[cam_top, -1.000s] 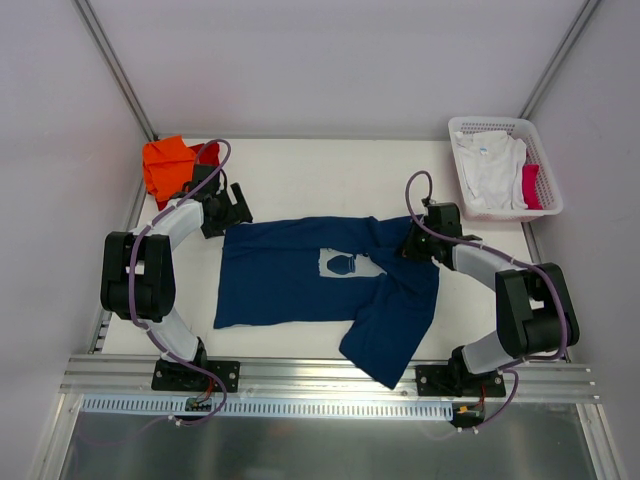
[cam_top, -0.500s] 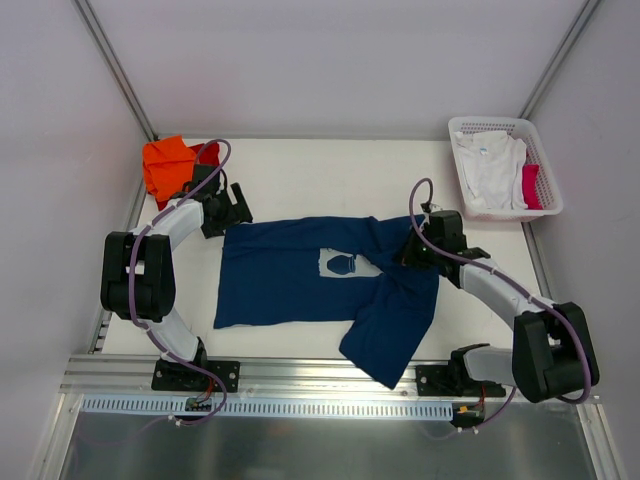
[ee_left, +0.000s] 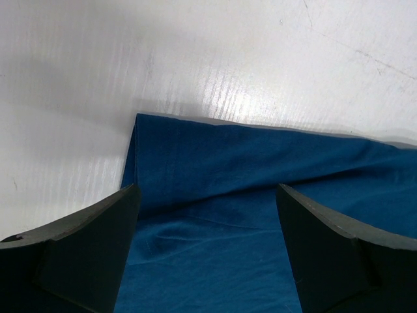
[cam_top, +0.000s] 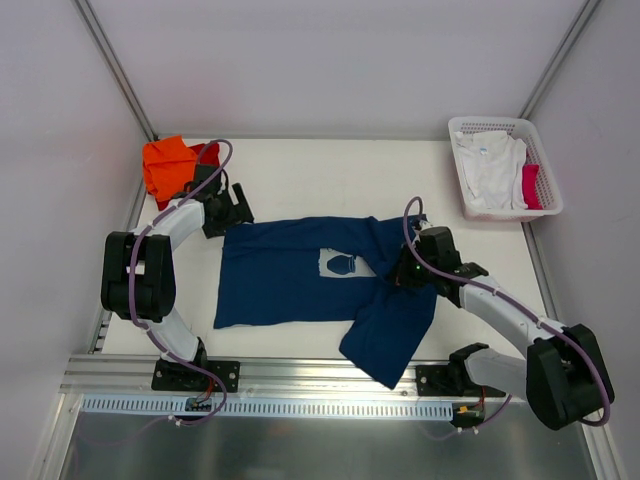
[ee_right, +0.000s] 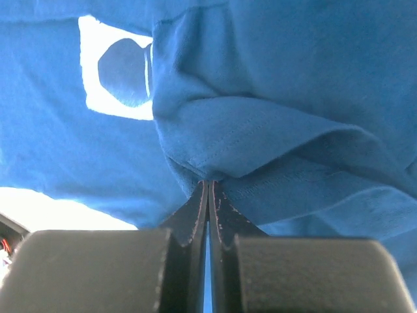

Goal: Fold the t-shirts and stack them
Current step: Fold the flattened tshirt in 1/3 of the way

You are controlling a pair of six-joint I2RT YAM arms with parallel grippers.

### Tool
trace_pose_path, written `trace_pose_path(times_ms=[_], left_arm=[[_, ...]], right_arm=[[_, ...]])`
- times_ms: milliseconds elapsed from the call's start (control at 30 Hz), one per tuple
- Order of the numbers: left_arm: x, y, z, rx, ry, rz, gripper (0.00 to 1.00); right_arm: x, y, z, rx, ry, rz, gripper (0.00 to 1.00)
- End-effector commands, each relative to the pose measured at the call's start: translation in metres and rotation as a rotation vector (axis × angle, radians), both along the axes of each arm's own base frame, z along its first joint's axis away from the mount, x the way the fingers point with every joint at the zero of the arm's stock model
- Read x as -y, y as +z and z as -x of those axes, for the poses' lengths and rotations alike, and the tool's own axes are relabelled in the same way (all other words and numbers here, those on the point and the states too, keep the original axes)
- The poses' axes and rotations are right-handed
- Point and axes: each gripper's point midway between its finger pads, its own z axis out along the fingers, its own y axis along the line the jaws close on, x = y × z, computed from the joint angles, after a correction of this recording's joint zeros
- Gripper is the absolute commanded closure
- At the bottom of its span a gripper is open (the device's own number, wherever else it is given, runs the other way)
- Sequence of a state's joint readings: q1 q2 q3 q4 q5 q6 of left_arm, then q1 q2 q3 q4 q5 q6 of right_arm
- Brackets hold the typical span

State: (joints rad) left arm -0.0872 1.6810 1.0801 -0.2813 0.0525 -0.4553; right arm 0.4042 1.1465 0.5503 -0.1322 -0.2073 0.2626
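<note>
The navy t-shirt point(cam_top: 290, 280) lies spread in the middle of the table, its pale chest print point(cam_top: 341, 264) facing up. Its right part is folded over and hangs toward the front edge. My right gripper point(cam_top: 403, 272) is shut on a fold of the navy t-shirt point(ee_right: 260, 130) just right of the print point(ee_right: 117, 78). My left gripper point(cam_top: 232, 212) is open and empty at the shirt's far left corner point(ee_left: 195, 169), its jaws spread above the cloth. Orange point(cam_top: 165, 163) and red point(cam_top: 208, 152) t-shirts sit at the far left.
A white lattice basket point(cam_top: 545, 170) at the far right holds a white t-shirt point(cam_top: 490, 165) and a red cloth point(cam_top: 531, 185). The table's metal rail point(cam_top: 330, 375) runs along the front edge. Plain walls close in at the left, back and right.
My right gripper has moved left and toward the front, dragging the shirt's right fold toward the print. The left arm has not moved.
</note>
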Motion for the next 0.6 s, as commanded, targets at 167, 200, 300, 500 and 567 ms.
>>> trace_pose_path(times_ms=[167, 200, 300, 500, 567], left_arm=[[0.011, 0.015, -0.001, 0.044, -0.045, 0.017, 0.15], [0.011, 0.016, -0.001, 0.047, -0.047, 0.017, 0.15], [0.012, 0.017, -0.001, 0.049, -0.048, 0.019, 0.15], [0.012, 0.017, -0.001, 0.051, -0.047, 0.016, 0.15], [0.011, 0.016, -0.001, 0.048, -0.044, 0.013, 0.15]], right_arm=[[-0.013, 0.002, 0.019, -0.001, 0.031, -0.016, 1.0], [-0.015, 0.002, 0.02, -0.003, 0.035, -0.02, 1.0], [-0.023, 0.003, 0.023, -0.009, 0.064, -0.032, 1.0], [-0.025, 0.002, 0.032, -0.024, 0.092, -0.013, 0.69], [-0.018, 0.007, 0.033, -0.005, 0.089, 0.02, 0.62]])
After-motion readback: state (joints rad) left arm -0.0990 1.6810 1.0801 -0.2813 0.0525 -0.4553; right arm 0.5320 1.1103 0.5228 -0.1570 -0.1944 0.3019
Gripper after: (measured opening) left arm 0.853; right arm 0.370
